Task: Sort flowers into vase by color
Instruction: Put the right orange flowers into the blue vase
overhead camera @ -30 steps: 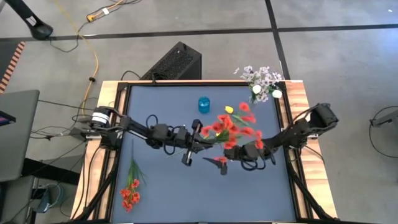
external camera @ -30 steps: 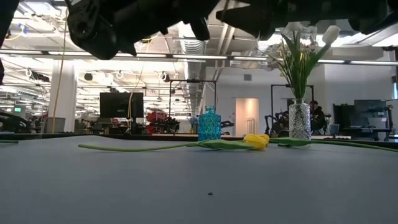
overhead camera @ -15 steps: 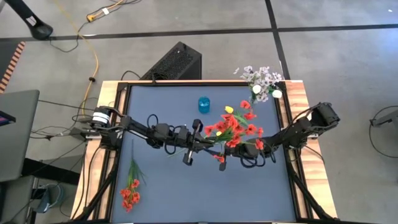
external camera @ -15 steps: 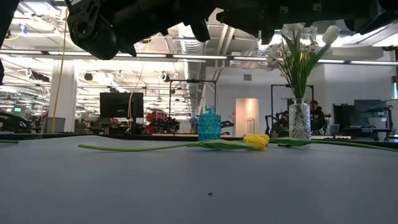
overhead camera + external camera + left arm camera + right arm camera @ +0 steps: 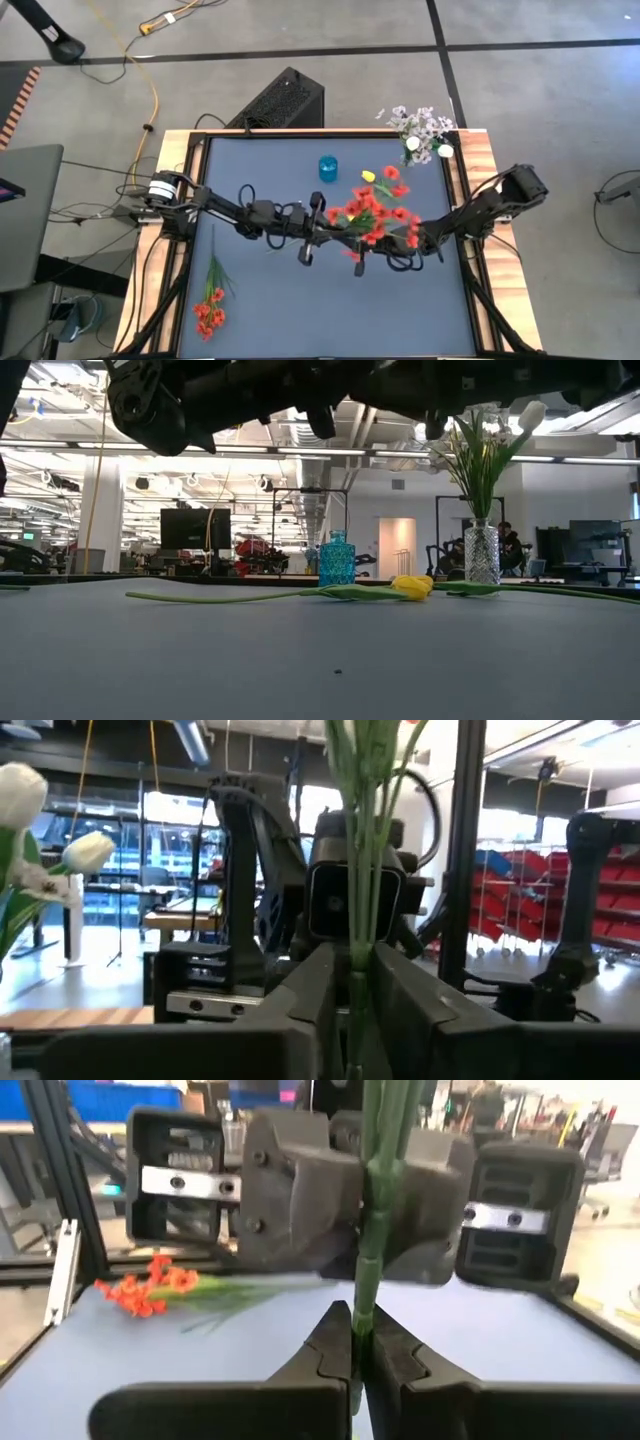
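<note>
A bunch of red flowers (image 5: 375, 213) with green stems hangs over the middle of the table, between my two grippers. My left gripper (image 5: 324, 236) reaches in from the table's left and is opening around the stems. My right gripper (image 5: 349, 244) comes from the right and is shut on the same stems, facing the left one. A yellow tulip (image 5: 368, 177) lies flat on the table by the blue vase (image 5: 328, 168). A clear vase (image 5: 481, 554) at the far right corner holds white tulips and lilac-white sprays (image 5: 421, 131). Another red bunch (image 5: 209, 307) lies near the left front. My left gripper has the bunch's green stems (image 5: 355, 958) between its two opening fingers, well below the blossoms. The fingers come in level from the table's left and lie across the stems. The bunch is lifted clear of the table. My right gripper pinches a green stem (image 5: 364, 1312) between its two fingertips, close beside the left gripper. Its fingers come in level from the table's right and lie across the stem. The bunch stays clear of the table.
The table has a raised wooden frame (image 5: 478, 160) around a dark mat. The yellow tulip's long stem (image 5: 230, 597) stretches across the far middle of the mat. A black box (image 5: 283, 100) and cables lie on the floor beyond the far edge.
My right gripper stood open under the red bunch; it has closed in on the stems beside the left gripper and shut on them. The blossoms have swung slightly while the bunch stays lifted.
</note>
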Robot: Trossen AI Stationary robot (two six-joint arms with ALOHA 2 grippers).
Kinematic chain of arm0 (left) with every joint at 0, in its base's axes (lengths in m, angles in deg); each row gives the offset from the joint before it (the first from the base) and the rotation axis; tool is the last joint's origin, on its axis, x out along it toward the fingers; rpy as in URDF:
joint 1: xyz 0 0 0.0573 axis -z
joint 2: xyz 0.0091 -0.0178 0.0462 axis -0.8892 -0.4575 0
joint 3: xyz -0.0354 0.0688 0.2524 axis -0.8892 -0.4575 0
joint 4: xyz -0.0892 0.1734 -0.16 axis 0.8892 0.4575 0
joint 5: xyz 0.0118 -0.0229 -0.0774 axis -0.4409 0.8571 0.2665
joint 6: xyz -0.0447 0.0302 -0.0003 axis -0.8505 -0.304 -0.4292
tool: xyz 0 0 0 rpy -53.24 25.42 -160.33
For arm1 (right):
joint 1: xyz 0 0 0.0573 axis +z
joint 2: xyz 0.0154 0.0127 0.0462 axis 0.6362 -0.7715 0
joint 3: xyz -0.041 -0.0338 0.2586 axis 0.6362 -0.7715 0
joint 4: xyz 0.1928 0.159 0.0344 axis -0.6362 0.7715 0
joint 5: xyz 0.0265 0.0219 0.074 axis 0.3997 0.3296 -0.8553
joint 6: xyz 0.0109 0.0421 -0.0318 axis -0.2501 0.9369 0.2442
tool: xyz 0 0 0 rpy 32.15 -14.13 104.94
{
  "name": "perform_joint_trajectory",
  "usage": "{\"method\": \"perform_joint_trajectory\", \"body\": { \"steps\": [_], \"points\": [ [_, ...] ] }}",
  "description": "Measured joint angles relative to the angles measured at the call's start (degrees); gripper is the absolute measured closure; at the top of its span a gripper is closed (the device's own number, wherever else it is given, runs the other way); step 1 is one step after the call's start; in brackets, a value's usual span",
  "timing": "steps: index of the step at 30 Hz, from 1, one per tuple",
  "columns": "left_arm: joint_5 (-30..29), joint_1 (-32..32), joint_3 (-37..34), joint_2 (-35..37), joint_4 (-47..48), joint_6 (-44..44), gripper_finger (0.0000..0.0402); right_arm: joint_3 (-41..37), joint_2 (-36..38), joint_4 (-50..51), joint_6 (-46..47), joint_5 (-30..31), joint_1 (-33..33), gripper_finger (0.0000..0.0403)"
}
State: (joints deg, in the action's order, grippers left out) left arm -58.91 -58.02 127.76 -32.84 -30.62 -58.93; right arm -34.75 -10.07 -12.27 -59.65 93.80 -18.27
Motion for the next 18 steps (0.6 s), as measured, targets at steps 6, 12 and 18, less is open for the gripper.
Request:
{"method": "perform_joint_trajectory", "body": {
  "steps": [6, 12, 18],
  "points": [
    [0.3, -1.0, 0.0, 0.0, 3.8, -3.1, 0.0283, 0.0, 5.7, 13.8, 7.3, -2.1, -1.1, 0.0371],
    [4.0, -4.4, 1.4, 0.0, 9.5, -10.0, 0.0232, 0.0, 8.8, 27.2, 15.5, -5.0, -3.6, 0.0371],
    [5.7, -5.6, 6.0, 0.0, 19.6, -9.9, 0.0211, 0.0, 8.6, 29.5, 15.9, -6.4, -5.2, 0.0371]
  ]
}}
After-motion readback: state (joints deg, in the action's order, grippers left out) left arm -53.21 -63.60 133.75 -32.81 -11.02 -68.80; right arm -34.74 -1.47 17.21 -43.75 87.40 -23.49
